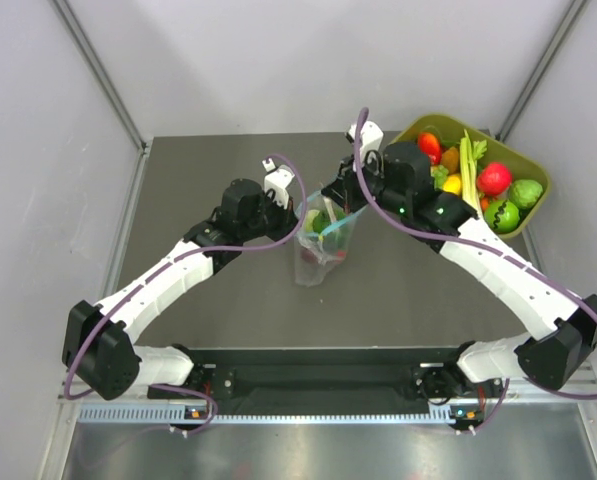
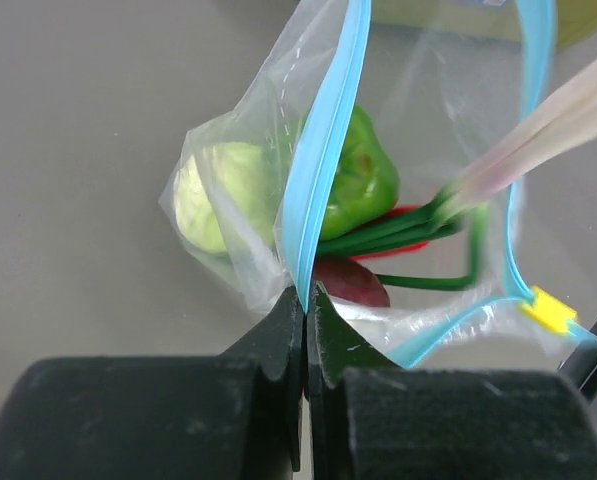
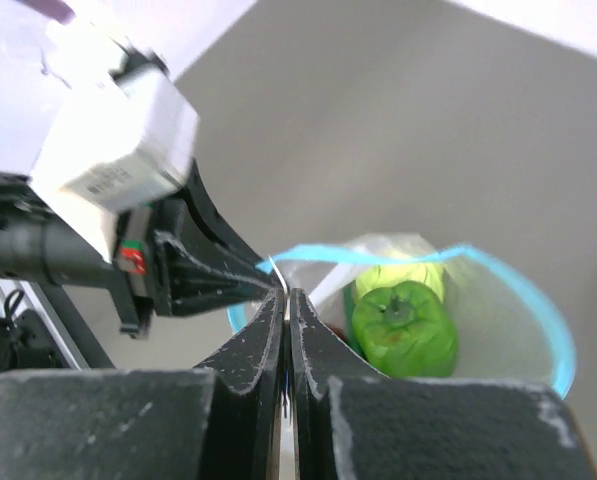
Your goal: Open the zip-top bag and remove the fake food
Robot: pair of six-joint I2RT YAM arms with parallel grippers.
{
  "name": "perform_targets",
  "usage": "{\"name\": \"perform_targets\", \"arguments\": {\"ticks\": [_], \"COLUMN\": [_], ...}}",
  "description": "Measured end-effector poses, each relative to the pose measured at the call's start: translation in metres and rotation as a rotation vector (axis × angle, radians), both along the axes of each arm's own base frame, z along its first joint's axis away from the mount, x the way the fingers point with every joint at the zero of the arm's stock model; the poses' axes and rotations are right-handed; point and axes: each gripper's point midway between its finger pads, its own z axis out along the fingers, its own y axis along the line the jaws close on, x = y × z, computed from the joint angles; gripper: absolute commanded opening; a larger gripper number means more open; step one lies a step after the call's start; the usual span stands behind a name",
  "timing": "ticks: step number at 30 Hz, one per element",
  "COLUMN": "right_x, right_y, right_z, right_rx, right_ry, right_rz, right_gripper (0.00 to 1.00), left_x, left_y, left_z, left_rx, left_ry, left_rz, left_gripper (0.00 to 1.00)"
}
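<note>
bag [image 1: 323, 245] upright mid worktop [image 1: 378, 310], mouth open, L pincer [image 2: 305, 300] clenched on zip strip [image 2: 318, 170], R pincer [image 3: 286, 305] clenched on white end of spring onion, pepper [image 3: 403, 325] and cabbage [image 2: 218, 190] inside (tub [image 1: 518, 152] far right w/ other food)

A dark grey table [image 1: 228, 300] with two things on it.
The clear zip-top bag [image 1: 318, 255] stands near the middle of the table. The green tub [image 1: 519, 155] sits at the far right corner, well apart from the bag.
</note>
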Motion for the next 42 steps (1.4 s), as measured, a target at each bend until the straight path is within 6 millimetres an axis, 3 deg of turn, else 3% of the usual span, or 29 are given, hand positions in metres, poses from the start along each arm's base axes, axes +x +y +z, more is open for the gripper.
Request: {"name": "perform_targets", "arguments": {"ticks": [8, 19, 28, 42], "right_x": [0.007, 0.012, 0.008, 0.021], "right_y": [-0.002, -0.021, -0.077, -0.152], "right_z": [0.039, 0.063, 0.109, 0.16], "right_rx": [0.052, 0.078, 0.14, 0.171], "right_ry": [-0.077, -0.129, -0.232, -0.338], "right_rz": [-0.011, -0.052, -0.141, -0.284], "right_gripper": [0.0, 0.0, 0.0, 0.0], "left_x": [-0.001, -0.001, -0.001, 0.0], "left_y": [0.0, -0.001, -0.001, -0.001], "left_z": [-0.002, -0.004, -0.004, -0.007], "left_rx": [0.002, 0.005, 0.005, 0.011], "left_ry": [0.007, 0.011, 0.012, 0.019], "left_rz": [-0.004, -0.004, -0.004, -0.003], "left_gripper": [0.0, 0.0, 0.0, 0.0]}}
